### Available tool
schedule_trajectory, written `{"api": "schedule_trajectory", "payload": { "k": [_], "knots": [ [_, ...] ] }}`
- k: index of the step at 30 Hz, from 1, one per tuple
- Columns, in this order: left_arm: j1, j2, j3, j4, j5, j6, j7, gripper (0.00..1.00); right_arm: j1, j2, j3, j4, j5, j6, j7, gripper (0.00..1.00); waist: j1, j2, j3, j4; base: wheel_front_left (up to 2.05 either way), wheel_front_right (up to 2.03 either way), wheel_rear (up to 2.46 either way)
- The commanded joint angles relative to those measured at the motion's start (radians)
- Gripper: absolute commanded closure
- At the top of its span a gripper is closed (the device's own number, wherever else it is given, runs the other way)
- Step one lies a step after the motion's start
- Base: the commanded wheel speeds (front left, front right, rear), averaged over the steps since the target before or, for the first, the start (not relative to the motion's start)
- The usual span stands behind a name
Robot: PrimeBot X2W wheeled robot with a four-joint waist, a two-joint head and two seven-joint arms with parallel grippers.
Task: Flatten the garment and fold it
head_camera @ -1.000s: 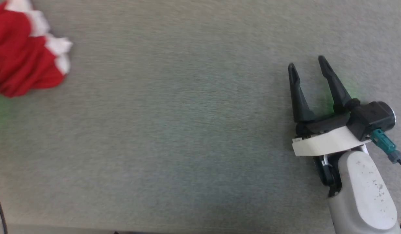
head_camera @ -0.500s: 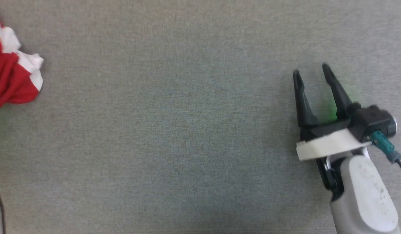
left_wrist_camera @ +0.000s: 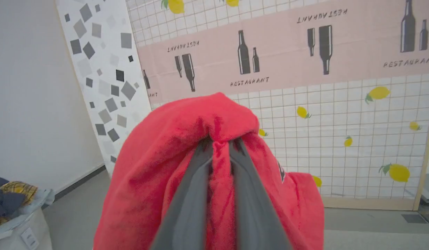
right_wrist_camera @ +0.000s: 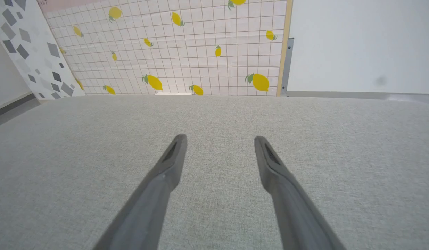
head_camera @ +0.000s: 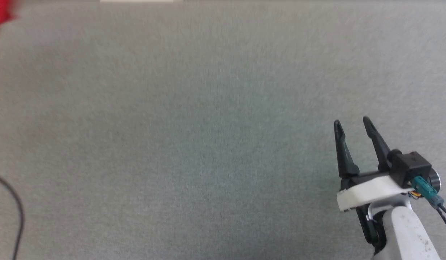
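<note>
The red garment [left_wrist_camera: 172,166] drapes over my left gripper [left_wrist_camera: 221,141], which is shut on a fold of the fabric and held up off the table, facing a patterned wall. In the head view only a blurred red scrap of the garment [head_camera: 0,18] remains at the top left corner. My right gripper [head_camera: 351,124] hovers open above the grey table at the lower right, nothing between its fingers; the right wrist view shows the same right gripper [right_wrist_camera: 219,139] spread wide over bare cloth.
The grey fabric table [head_camera: 194,137] stretches across the head view. A dark cable [head_camera: 17,213] curves along the left edge. A white bin with mixed clothes [left_wrist_camera: 13,208] stands on the floor at the lower left of the left wrist view.
The garment has slid out toward the upper left of the head view, leaving just a red corner. The right gripper now sits lower in that view, and the camera seems to have shifted too.
</note>
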Motion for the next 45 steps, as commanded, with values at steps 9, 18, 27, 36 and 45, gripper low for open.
{"api": "schedule_trajectory", "payload": {
  "k": [9,18,27,36,45],
  "knots": [
    [-0.081,-0.205,-0.2,-0.091,-0.018,-0.054,0.067,1.0,0.042,-0.001,-0.007,-0.001,0.014,-0.002,0.001,0.0,0.0,-0.0001,-0.173,-0.146,0.0,0.0,0.0],
    [0.022,-0.434,-0.375,0.043,-0.133,-0.119,0.152,1.0,0.058,-0.001,-0.02,-0.008,0.02,-0.002,0.001,0.0,0.0,-0.0001,-0.151,-0.259,0.0,0.0,0.0],
    [0.119,-0.502,-0.568,0.413,-0.177,-0.169,0.515,1.0,0.049,-0.001,0.01,-0.01,0.034,-0.002,0.001,0.0,0.0,-0.0001,-0.128,-0.314,0.0,0.0,0.0],
    [0.123,-0.5,-0.532,0.408,-0.216,-0.174,0.429,0.0,0.059,-0.001,0.011,-0.002,0.02,-0.002,0.001,0.0,0.0,-0.0001,-0.149,-0.263,0.0,0.0,0.0],
    [0.184,-0.419,-0.405,0.178,-0.156,-0.129,-0.06,0.0,0.064,-0.001,0.008,-0.035,-0.013,-0.002,0.016,0.0,0.0,-0.0001,-0.182,-0.153,0.0,0.0,0.0]
  ]
}}
